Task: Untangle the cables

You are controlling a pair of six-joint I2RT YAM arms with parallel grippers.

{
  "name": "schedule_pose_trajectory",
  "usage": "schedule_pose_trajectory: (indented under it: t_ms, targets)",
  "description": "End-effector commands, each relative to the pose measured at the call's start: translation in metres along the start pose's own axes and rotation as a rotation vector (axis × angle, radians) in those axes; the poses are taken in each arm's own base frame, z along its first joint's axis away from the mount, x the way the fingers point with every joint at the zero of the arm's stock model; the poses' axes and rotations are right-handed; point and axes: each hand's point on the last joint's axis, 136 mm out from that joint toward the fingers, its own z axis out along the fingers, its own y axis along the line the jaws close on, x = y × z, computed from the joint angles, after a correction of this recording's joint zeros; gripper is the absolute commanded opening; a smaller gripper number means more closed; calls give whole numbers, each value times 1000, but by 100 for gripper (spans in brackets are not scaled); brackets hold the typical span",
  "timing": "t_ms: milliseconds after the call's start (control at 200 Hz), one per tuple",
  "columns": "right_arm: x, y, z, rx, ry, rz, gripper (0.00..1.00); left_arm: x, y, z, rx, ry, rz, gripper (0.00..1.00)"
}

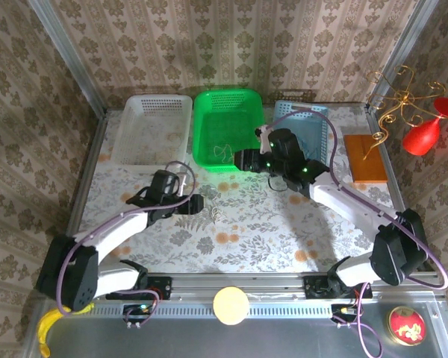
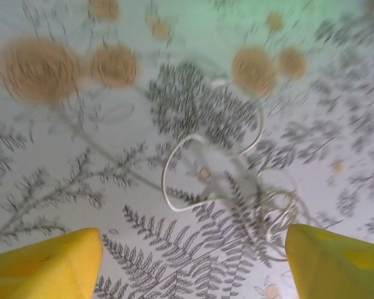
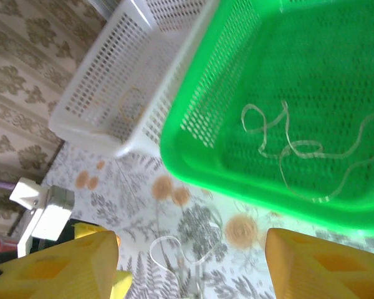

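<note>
A thin pale cable [image 2: 206,168] lies in loose loops and a small tangle on the flowered tablecloth, seen also from above as the cable on the cloth [image 1: 213,216]. My left gripper [image 2: 193,240] hovers just short of it, open, its yellow fingers [image 2: 50,265] wide apart with nothing between them. A second pale cable [image 3: 299,149] lies curled inside the green basket [image 3: 193,149]. My right gripper [image 3: 192,240] hangs open and empty near that basket's front rim, at the right gripper [image 1: 243,160] from above. The table cable [image 3: 181,249] shows below it.
A white basket [image 1: 153,127] stands left of the green basket [image 1: 201,127], a blue basket [image 1: 325,130] to its right. A wooden board [image 1: 366,158] sits far right, with a gold wire stand with one red shade beyond it. The left gripper [image 1: 199,203] is mid-table.
</note>
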Motion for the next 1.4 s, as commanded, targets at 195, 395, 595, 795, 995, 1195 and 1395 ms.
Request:
schedule_pose_trajectory:
  t_ms: [195, 395, 595, 795, 995, 1195, 1395]
  targets:
    - [18, 3, -15, -11, -40, 34, 65, -13, 5, 27, -143, 79, 137, 58]
    - [28, 3, -22, -13, -41, 38, 65, -23, 7, 43, -167, 103, 157, 49]
    - [32, 0, -31, -2, -51, 36, 65, -19, 10, 56, -175, 139, 157, 42]
    - [30, 2, -36, -9, -63, 30, 65, -14, 8, 61, -153, 157, 151, 25]
    - [36, 1, -32, -18, -49, 9, 65, -40, -20, 29, -69, 90, 179, 0]
    - [46, 5, -21, -81, -47, -28, 67, -86, -75, -35, 94, -26, 222, 0]
    - [51, 18, -11, -172, -44, -67, 69, -116, -115, -81, 213, -130, 240, 0]
